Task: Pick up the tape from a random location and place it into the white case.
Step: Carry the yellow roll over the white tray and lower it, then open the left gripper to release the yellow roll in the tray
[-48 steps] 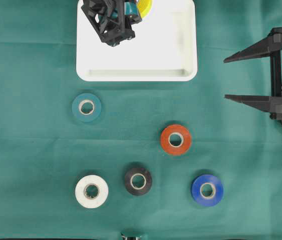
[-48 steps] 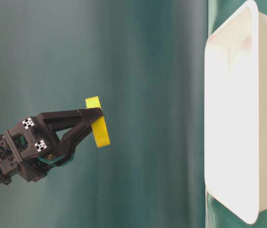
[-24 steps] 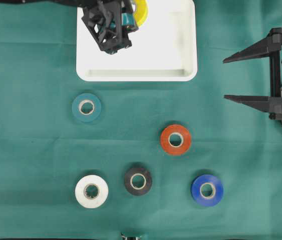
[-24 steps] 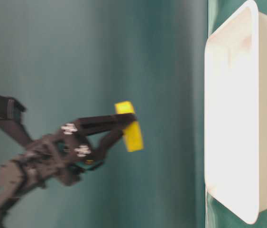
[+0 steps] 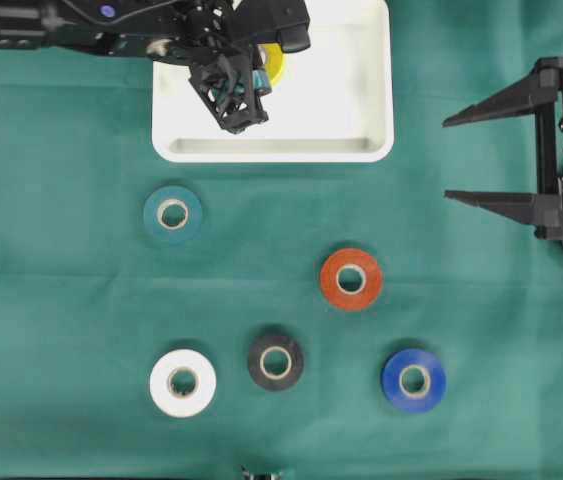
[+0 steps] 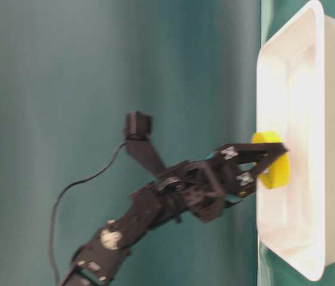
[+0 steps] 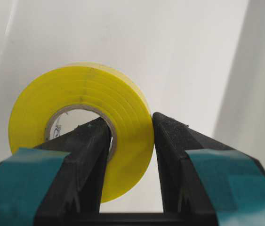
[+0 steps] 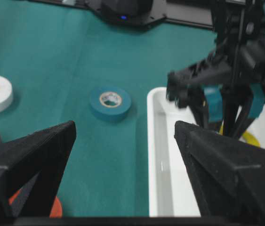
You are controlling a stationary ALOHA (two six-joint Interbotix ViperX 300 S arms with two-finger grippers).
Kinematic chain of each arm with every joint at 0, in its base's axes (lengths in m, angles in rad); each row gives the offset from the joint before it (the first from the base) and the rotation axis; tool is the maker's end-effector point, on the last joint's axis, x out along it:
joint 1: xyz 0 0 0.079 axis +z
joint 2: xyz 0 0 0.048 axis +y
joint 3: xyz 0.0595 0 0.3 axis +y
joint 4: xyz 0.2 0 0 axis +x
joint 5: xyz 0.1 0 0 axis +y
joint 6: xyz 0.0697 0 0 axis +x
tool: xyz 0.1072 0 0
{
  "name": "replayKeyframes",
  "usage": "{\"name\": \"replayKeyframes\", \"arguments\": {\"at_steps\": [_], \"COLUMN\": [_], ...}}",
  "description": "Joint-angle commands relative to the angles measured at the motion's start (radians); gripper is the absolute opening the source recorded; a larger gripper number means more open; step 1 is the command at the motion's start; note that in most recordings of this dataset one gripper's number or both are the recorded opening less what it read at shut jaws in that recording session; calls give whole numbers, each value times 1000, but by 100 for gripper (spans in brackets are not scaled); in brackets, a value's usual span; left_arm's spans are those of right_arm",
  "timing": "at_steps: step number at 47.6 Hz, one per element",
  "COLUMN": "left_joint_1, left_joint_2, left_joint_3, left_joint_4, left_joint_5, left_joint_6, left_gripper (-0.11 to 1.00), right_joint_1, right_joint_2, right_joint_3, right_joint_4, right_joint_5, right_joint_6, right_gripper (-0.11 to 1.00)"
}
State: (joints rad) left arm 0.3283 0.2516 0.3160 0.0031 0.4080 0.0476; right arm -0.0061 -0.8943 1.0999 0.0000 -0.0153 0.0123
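Observation:
A yellow tape [image 7: 80, 117] roll is held roughly flat in my left gripper [image 7: 131, 123], which is shut on its wall: one finger goes through the core, the other presses the outside. The white case [image 5: 361, 100] lies at the top centre of the green cloth. My left gripper [image 5: 259, 72] holds the tape [image 5: 275, 62] low inside the case [image 6: 310, 149], close to its floor; whether the tape [image 6: 272, 173] touches the floor I cannot tell. My right gripper [image 5: 451, 157] stands open at the right edge, with nothing between its fingers.
Several more tape rolls lie flat on the cloth: teal [image 5: 173, 214], red [image 5: 351, 279], black [image 5: 276, 362], white [image 5: 183, 382] and blue [image 5: 414, 380]. The left arm stretches across the case's upper left rim.
My left gripper has carried the yellow tape down from well above the case into it. The right gripper and the rolls on the cloth have not moved.

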Motion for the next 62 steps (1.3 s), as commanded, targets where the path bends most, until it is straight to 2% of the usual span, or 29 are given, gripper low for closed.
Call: {"name": "replayKeyframes", "arguments": {"at_steps": [1, 22, 24, 32, 37, 48, 62], "left_joint_1": [2, 8, 8, 8, 8, 5, -5], "left_joint_2": [14, 35, 35, 32, 31, -25, -207], "left_joint_3": [-23, -31, -31, -31, -31, -32, -78], "left_joint_4": [2, 2, 2, 2, 2, 2, 2], "left_joint_5": [-25, -31, -31, -29, -29, 8, 130], "left_joint_6": [0, 0, 0, 3, 6, 6, 9], "left_gripper": [26, 27, 35, 83, 99, 98, 98], "right_joint_1": [0, 0, 0, 0, 0, 0, 0], "right_joint_2": [5, 6, 6, 6, 6, 6, 6], "right_joint_3": [-21, -23, -23, -23, -23, -23, -28], "right_joint_4": [2, 2, 3, 2, 2, 3, 3], "right_joint_5": [-5, 2, 3, 5, 5, 3, 11], "right_joint_6": [0, 0, 0, 0, 0, 2, 2], "right_gripper": [92, 92, 92, 92, 92, 92, 92]}}
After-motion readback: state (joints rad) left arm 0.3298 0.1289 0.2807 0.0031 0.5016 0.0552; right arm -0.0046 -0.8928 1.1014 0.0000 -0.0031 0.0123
